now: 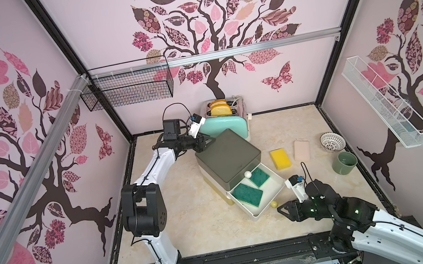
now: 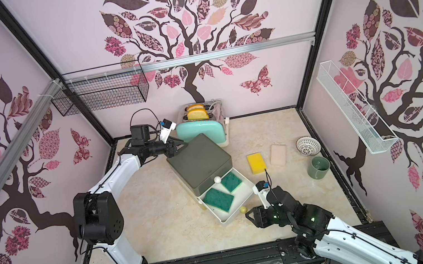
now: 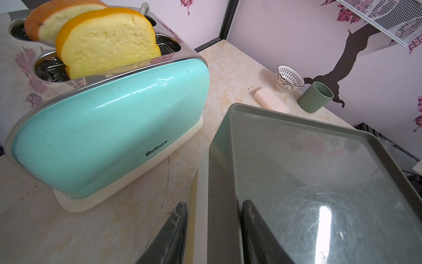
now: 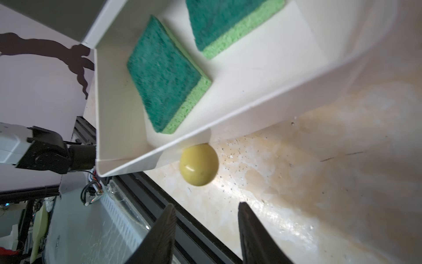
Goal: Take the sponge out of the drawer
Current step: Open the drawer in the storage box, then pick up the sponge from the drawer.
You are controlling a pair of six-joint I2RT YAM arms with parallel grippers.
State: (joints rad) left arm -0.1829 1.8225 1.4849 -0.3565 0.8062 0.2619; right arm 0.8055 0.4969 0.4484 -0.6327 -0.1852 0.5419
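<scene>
Pink walls with a tree pattern stand around the marble-look table (image 1: pixel 192 230), where a green-topped drawer unit (image 1: pixel 227 153) has its white drawer (image 1: pixel 261 206) pulled out, and two green sponges (image 1: pixel 247 194) (image 1: pixel 259 177) lie flat inside it, near each other. Behind the unit, the left gripper (image 1: pixel 210 140) is clamped on the back corner of the unit's top (one finger (image 3: pixel 258 230) lies on the top, the other beside the wall). In front, the right gripper (image 4: pixel 206 230) hovers just before the drawer's yellow knob (image 4: pixel 198 165), jaws parted and holding nothing.
</scene>
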